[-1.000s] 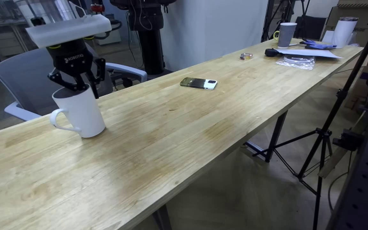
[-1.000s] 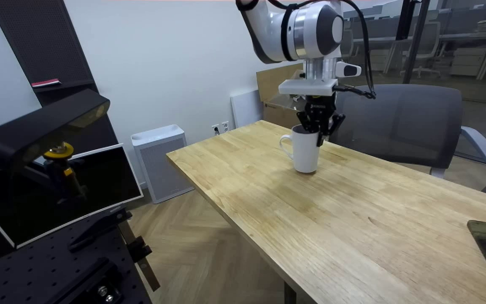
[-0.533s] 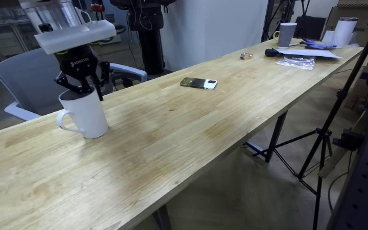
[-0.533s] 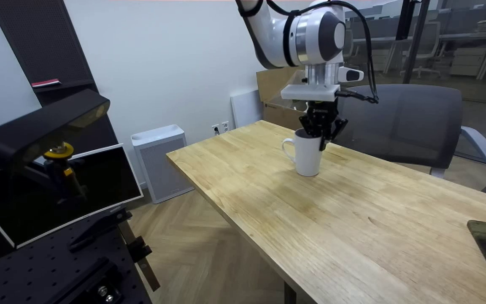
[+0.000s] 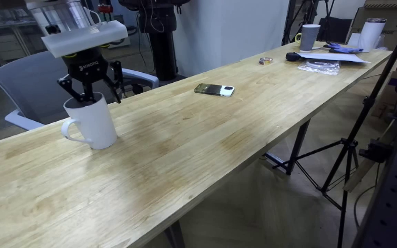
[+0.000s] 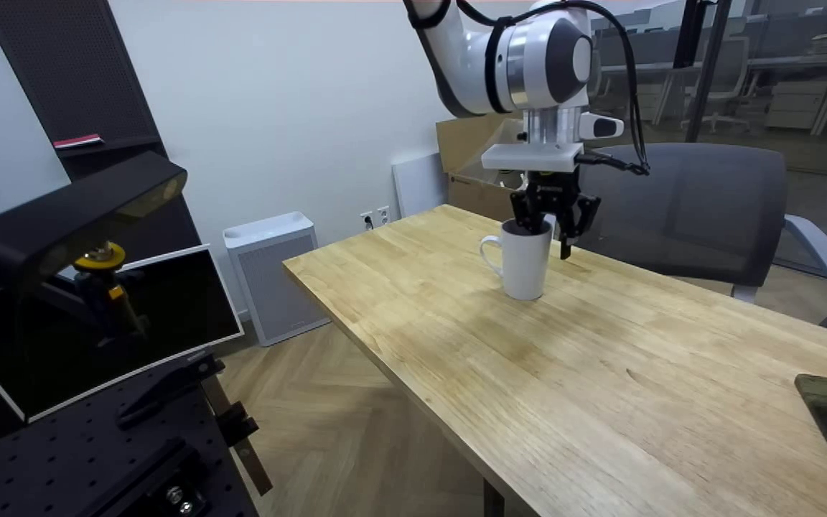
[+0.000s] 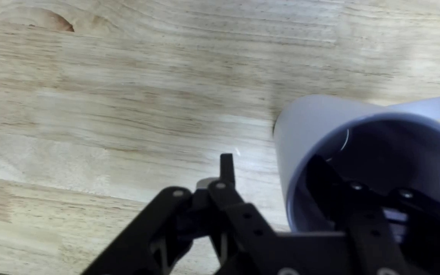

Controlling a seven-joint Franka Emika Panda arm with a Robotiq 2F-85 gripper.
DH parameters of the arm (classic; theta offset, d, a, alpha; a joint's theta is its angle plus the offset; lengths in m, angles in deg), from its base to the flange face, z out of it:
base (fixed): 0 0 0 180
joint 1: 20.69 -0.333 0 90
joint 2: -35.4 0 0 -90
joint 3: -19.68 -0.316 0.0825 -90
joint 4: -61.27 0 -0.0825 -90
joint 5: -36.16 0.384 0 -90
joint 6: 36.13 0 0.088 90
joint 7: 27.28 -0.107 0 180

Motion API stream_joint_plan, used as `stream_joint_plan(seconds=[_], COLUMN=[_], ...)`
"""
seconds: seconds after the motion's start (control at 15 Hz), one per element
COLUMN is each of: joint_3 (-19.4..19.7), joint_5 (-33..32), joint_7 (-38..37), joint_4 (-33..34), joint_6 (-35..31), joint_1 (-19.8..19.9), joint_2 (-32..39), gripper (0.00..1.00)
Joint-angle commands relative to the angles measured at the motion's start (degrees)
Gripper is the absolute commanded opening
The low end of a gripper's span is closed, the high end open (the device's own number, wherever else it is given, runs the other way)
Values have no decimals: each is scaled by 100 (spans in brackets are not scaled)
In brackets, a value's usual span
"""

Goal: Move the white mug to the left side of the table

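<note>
The white mug (image 5: 97, 127) stands upright on the wooden table (image 5: 171, 148), near the long edge beside the chair (image 5: 22, 86). Gripper (image 5: 103, 100) hangs over it, pointing down, below the robot arm (image 6: 528, 68). Jaws are spread; the mug's wall stands in the gap between them, ungripped.

Position of mug relative to gripper: one finger (image 7: 321, 179) dips through the mouth and sits inside the mug; the second finger (image 7: 227, 168) is outside, on the side away from the handle (image 5: 64, 130). In the wrist view bare wood shows between the outer finger and the mug's side, so those two are apart. Whether the inner finger touches the inside of the wall I cannot tell (black metal against a dark interior, hard to read even up close). In both exterior views the mug's base rests on the wood.

Elsewhere on the table: a phone (image 5: 214, 90) lies flat, well apart from mug and gripper. At the far end, in an exterior view, I note a gray cup (image 5: 309, 39) with a yellowish handle, a tall white tumbler (image 5: 372, 36), a sheet of paper (image 5: 336, 57) and a blue glove (image 5: 343, 49).
</note>
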Motion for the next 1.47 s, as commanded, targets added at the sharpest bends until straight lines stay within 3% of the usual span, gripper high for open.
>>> stream_joint_plan(seconds=[0.0,0.13,0.2,1.13,1.2,1.4], joint_3=[127,147,157,203,140,139], joint_5=[-169,-224,-239,-282,-253,-260], joint_7=[-184,-189,-194,-77,-51,-49], joint_4=[169,215,247,1047,924,1007], joint_6=[180,230,252,1309,1002,1168], joint_1=[-118,-139,-149,-58,-34,-15], joint_2=[10,-24,-38,-172,-88,-108], gripper=[84,98,99,100,100,100])
